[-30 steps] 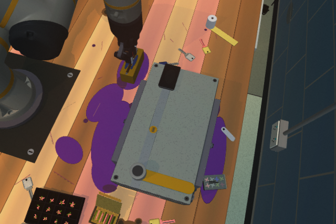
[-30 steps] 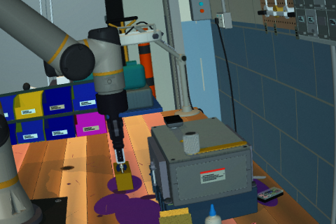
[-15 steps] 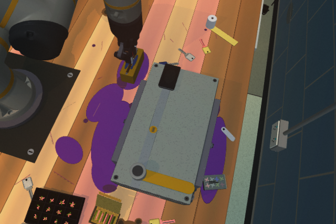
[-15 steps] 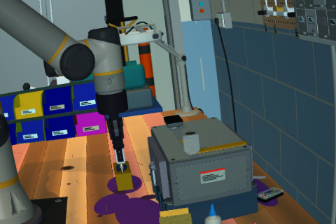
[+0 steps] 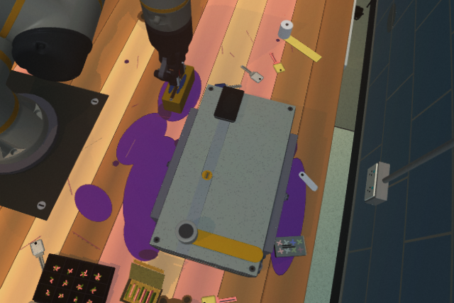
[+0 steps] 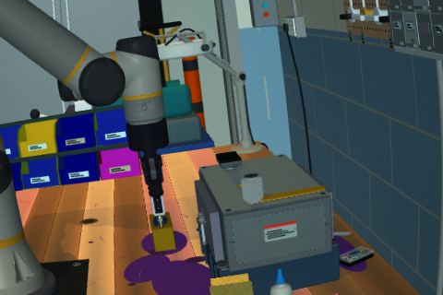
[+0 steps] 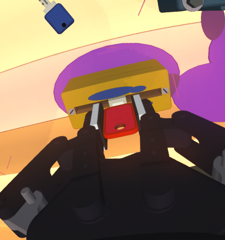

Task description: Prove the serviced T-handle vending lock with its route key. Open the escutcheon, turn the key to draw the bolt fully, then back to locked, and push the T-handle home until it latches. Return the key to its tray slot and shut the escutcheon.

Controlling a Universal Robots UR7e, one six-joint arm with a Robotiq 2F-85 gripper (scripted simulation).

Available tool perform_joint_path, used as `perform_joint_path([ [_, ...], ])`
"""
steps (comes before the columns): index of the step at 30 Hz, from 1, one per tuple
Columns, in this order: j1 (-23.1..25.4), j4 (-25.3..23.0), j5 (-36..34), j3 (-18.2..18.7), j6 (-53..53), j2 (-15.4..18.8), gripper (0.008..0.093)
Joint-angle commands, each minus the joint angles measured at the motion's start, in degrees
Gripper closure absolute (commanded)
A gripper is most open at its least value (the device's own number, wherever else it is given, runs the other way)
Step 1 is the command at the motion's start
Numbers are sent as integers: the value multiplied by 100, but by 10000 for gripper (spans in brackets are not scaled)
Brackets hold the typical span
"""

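I hold the red-headed route key (image 7: 119, 120) in my closed gripper (image 7: 118, 110), its blade down in the slot of the yellow key tray (image 7: 117, 91) (image 5: 178, 89) (image 6: 163, 236), which stands on a purple stain left of the lock box. The grey lock box (image 5: 227, 178) (image 6: 272, 212) carries a brass keyway (image 5: 207, 174), a round knob (image 5: 186, 231) with a yellow arm (image 5: 229, 246), and a black cover plate (image 5: 229, 103) at its far end.
A black compartment tray (image 5: 73, 281) sits at the bench's front left corner. Loose keys lie about: a blue one (image 7: 58, 17) beyond the key tray, a grey one (image 5: 253, 75), another (image 5: 37, 250). A roll with yellow tape (image 5: 293, 37) lies beyond the box.
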Motion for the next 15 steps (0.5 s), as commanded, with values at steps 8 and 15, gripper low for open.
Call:
perform_joint_path([
  [8,0,-3,0,-2,0,-2,554],
  [15,0,-3,0,-2,0,-2,494],
])
